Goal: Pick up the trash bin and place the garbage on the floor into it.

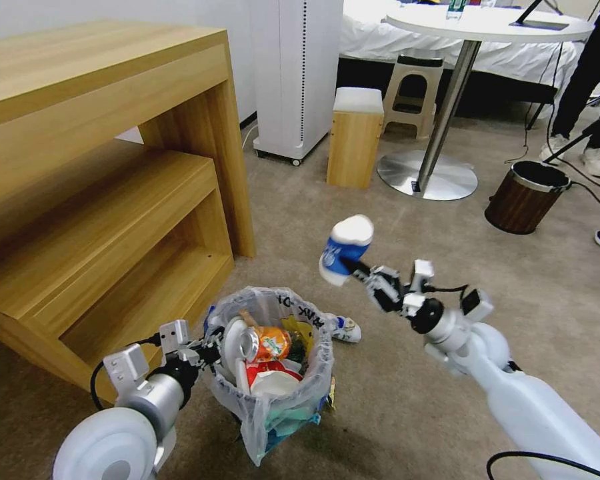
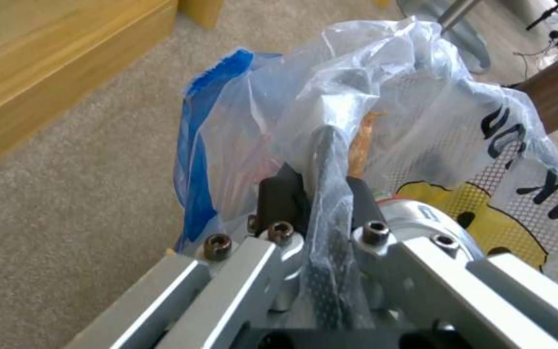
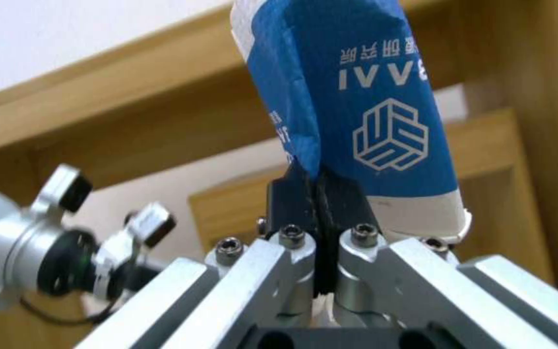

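Mid-task, loading litter. Left gripper [image 1: 210, 348], fingers clamped on rim of bin [image 1: 273, 373], at 9 o'clock. Right gripper [image 1: 361, 273], fingers pinched shut on blue cup [image 1: 345, 250], at 1 o'clock from bin. Next, likely: swing over opening, release.

In the left wrist view, the left gripper [image 2: 317, 186] pinches the rim of the trash bin [image 2: 195, 160], its black fingers [image 2: 279, 196] closed on a fold of the translucent plastic bag [image 2: 434, 111]. The bag bears black letters and a yellow mark. Beige carpet [image 2: 98, 160] lies beside it, with light wooden furniture [image 2: 40, 53] beyond.
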Available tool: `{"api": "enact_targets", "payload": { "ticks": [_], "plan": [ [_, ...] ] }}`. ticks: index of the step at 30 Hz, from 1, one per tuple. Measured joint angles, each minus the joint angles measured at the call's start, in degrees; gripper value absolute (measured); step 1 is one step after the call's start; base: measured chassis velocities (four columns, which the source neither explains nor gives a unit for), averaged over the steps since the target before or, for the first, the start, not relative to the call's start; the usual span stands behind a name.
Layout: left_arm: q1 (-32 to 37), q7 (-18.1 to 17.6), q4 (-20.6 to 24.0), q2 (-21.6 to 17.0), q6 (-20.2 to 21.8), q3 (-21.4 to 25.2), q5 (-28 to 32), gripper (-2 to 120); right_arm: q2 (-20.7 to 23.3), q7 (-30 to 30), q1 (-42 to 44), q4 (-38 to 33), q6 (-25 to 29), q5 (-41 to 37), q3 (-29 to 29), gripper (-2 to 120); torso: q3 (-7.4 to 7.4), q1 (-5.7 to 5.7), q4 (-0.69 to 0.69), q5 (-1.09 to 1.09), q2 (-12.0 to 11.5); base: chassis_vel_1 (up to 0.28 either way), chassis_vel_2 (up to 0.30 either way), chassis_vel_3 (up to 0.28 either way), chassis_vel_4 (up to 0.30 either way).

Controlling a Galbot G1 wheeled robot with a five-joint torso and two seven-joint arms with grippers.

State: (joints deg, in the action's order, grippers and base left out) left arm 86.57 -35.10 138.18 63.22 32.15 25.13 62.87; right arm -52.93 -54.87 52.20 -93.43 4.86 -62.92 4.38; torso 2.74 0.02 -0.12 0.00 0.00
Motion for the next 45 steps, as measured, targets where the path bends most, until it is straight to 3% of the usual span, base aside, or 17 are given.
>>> {"api": "enact_targets", "payload": {
  "ticks": [9, 20, 25, 29, 32, 34, 36, 38, 41, 44, 45],
  "plan": [
    [-0.49, 0.15, -0.56, 0.14, -0.05, 0.13, -0.19, 2, -1.0, -7.3, -6.32, 3.91, -4.21, 1.44, -5.66, 0, 0.0, 0.0, 0.01, 0.0, 0.0, 0.0, 0.0, 0.0, 0.0],
    [-0.16, 0.23, 0.18, 0.17, -0.05, 0.95, -0.19, 2, -0.66, -13.4, -8.76, 5.62, -10.52, 6.15, -6.3, 0, 0.0, 0.0, 0.0, 0.0, 0.0, 0.0, 0.0, 0.0, 0.0],
    [0.07, 0.23, 0.43, 0.13, -0.02, 1.37, -0.16, 2, -0.3, -14.38, -8.04, 4.87, -11.74, 6.23, -5.66, 23, 0.0, 0.0, 0.01, 0.01, 0.0, 0.0, 0.0, 0.0, 0.0],
    [0.08, 0.23, 0.51, 0.12, -0.02, 1.38, -0.16, 2, 0.16, -14.56, -7.31, 3.97, -12.39, 6.22, -4.88, 30, -0.01, 0.0, 0.01, 0.0, 0.0, 0.0, 0.0, 0.0, 0.0],
    [0.09, 0.16, 0.67, 0.09, 0.13, 1.37, -0.18, 2, 1.48, -14.55, -5.32, 2.5, -13.5, 6.48, -2.55, 48, -0.01, 0.0, 0.0, 0.0, 0.0, 0.0, 0.0, 0.0, 0.0],
    [0.09, 0.13, 0.73, 0.09, 0.15, 1.33, -0.19, 2, 1.77, -14.28, -4.74, 2.29, -13.66, 6.61, -1.91, 50, -0.01, 0.0, 0.0, 0.0, 0.0, 0.0, 0.0, 0.0, 0.0],
    [0.12, 0.07, 0.79, 0.11, 0.2, 1.17, -0.28, 2, 2.35, -13.57, -3.3, 1.55, -13.72, 6.62, -0.38, 64, 0.0, 0.0, 0.0, 0.01, 0.0, 0.0, 0.0, 0.0, 0.0],
    [0.13, 0.05, 0.8, 0.11, 0.22, 1.16, -0.34, 2, 2.53, -13.28, -2.65, 1.08, -13.62, 6.54, 0.5, 67, -0.01, 0.0, 0.0, 0.0, 0.0, 0.0, 0.0, 0.0, 0.0],
    [0.12, -0.03, 0.81, 0.04, 0.23, 1.51, -0.33, 2, 2.87, -10.64, -1.38, -0.46, -12.0, 5.66, 2.32, 77, 0.0, 0.0, 0.0, 0.01, 0.0, 0.0, 0.0, 0.0, 0.0],
    [-0.01, -0.28, 0.6, -0.18, 0.05, 3.08, -0.87, 2, 3.22, 2.32, 1.13, -3.67, -8.11, 3.43, 5.9, 92, -0.01, 0.0, 0.0, 0.0, 0.0, 0.0, 0.0, 0.0, 0.0],
    [-0.01, -0.28, 0.6, -0.18, 0.05, 3.08, -0.87, 2, 3.22, 2.32, 1.13, -3.67, -8.11, 3.43, 5.9, 92, -0.01, 0.0, 0.0, 0.0, 0.0, 0.0, 0.0, 0.0, 0.0]
  ]
}}
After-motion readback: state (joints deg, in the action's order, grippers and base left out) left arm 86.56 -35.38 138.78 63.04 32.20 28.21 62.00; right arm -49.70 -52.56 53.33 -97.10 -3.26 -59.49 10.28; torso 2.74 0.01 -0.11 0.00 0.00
